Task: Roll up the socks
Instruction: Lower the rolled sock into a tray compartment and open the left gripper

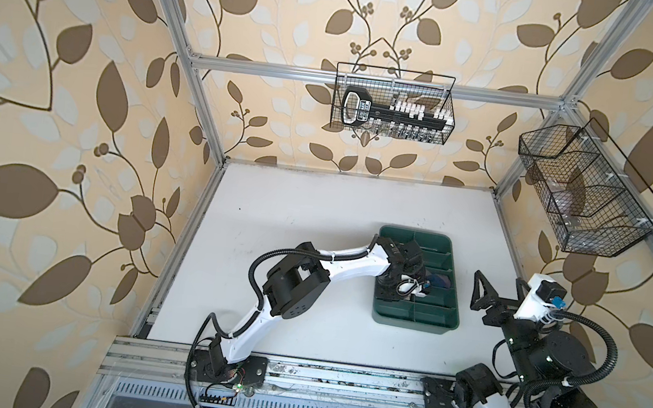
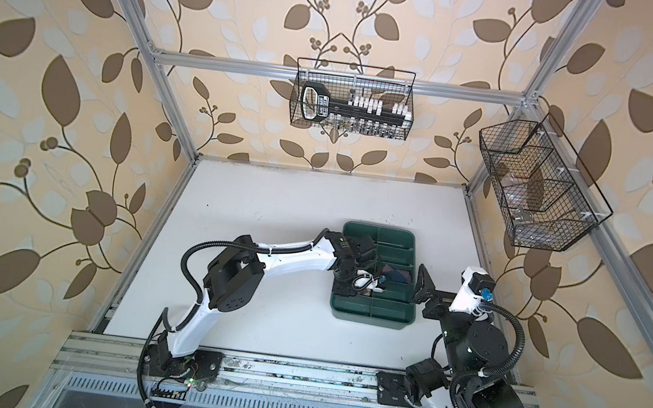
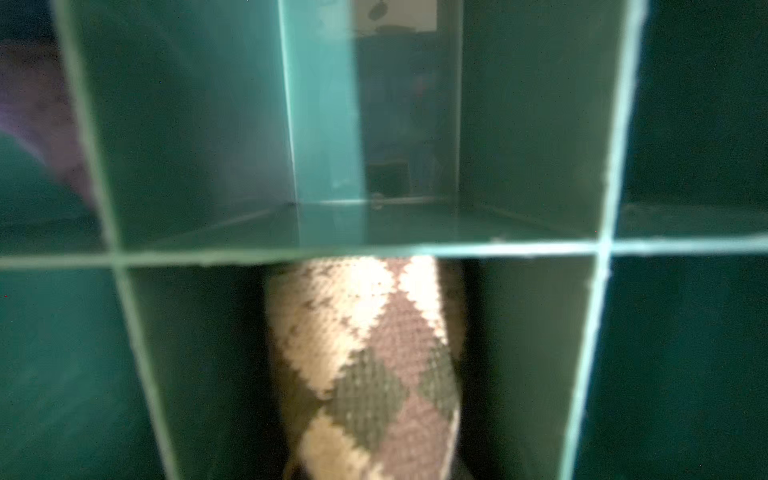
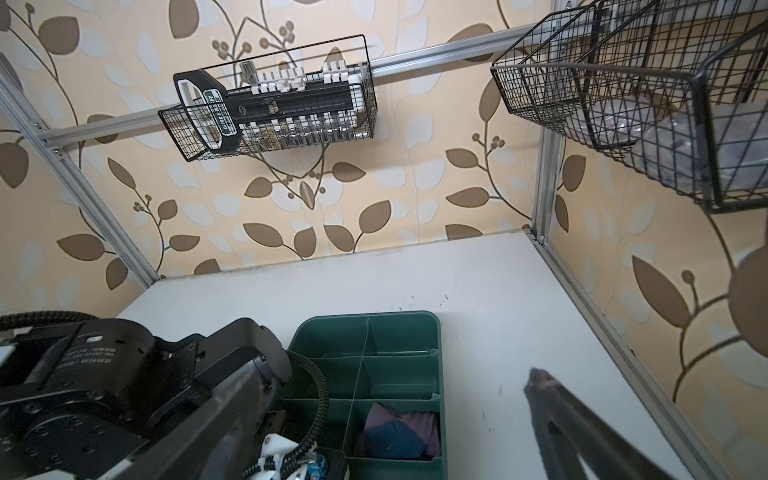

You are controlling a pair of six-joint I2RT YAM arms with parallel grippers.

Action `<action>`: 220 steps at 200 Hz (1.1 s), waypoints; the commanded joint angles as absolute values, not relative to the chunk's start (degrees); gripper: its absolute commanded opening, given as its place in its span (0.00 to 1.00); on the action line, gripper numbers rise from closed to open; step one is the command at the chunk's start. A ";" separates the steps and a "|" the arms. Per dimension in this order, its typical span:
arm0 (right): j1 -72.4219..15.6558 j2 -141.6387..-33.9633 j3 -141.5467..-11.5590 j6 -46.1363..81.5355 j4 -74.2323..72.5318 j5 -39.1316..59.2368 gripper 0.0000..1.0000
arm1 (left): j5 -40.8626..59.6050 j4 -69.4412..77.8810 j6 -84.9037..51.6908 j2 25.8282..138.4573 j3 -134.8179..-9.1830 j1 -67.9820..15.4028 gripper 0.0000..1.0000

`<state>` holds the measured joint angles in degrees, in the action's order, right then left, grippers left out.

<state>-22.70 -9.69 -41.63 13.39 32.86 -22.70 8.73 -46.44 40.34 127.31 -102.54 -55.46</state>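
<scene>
Left hand (image 1: 395, 286) is down inside the green divider tray (image 1: 411, 327), apparently clamped on the tan argyle sock (image 3: 365, 357). The sock's long axis runs straight out from the hand into one compartment. The purple sock (image 4: 399, 432) lies bunched in a compartment on the right arm's side. Right hand (image 1: 499, 280) is spread wide, empty, beside the tray over the counter (image 1: 313, 233). Judgement: the left arm completes placement.

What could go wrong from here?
Argyle sock sits right against a divider; it could snag on that edge and come loose. The left arm reaches low into the tray, so pulling out might catch a wall and drag the tray.
</scene>
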 commanded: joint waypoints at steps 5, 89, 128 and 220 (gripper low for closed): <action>-22.60 -10.69 -40.02 12.49 31.59 -20.77 1.00 | 7.79 -50.16 38.84 120.84 -93.84 -52.87 0.00; -22.59 -14.98 -38.65 12.66 28.66 -16.08 1.00 | 3.54 -46.76 37.78 120.62 -86.80 -50.39 0.07; -22.59 -13.68 -37.76 12.83 30.06 -16.09 1.00 | 2.26 -46.06 37.00 120.73 -86.42 -50.32 0.39; -22.59 -13.50 -37.04 13.90 29.71 -15.60 1.00 | 1.40 -49.05 39.10 117.65 -84.73 -50.14 0.54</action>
